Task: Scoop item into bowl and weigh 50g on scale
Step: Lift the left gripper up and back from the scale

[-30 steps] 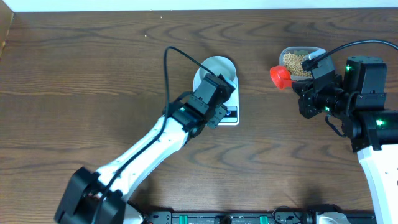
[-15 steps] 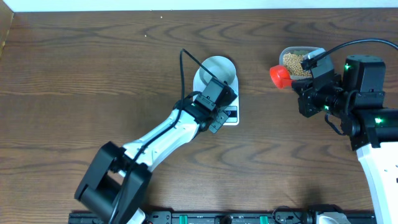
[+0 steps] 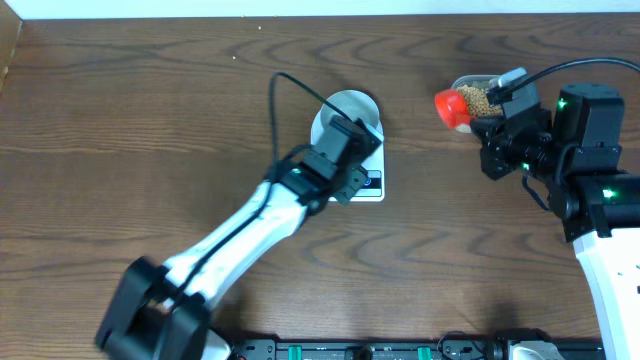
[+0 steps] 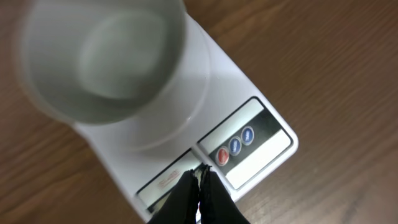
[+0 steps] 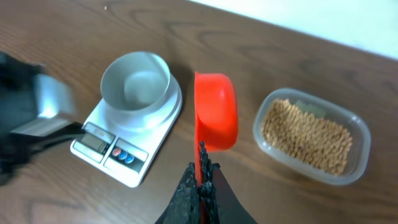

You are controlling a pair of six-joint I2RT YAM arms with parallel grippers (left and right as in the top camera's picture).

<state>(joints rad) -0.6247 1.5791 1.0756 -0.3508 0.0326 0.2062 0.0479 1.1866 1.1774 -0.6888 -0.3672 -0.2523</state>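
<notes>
Beans (image 3: 477, 97), small, round and tan-yellow, lie heaped in a clear tub (image 3: 467, 81) near the table's far right edge in the overhead view. The red scoop (image 3: 451, 106) is just beside it in the right gripper (image 3: 492, 108), and the bowl (image 3: 345, 108) sits on the scale (image 3: 375, 186) toward the far middle. From the left wrist, the left gripper (image 4: 199, 182), fingers together and holding nothing, hovers over the scale's button edge; pressing there would likely falsify the reading. From the right wrist, the fingers are clamped on the scoop's handle and the scoop looks empty. Such loose grains would roll across the table if a filled scoop tilts.
</notes>
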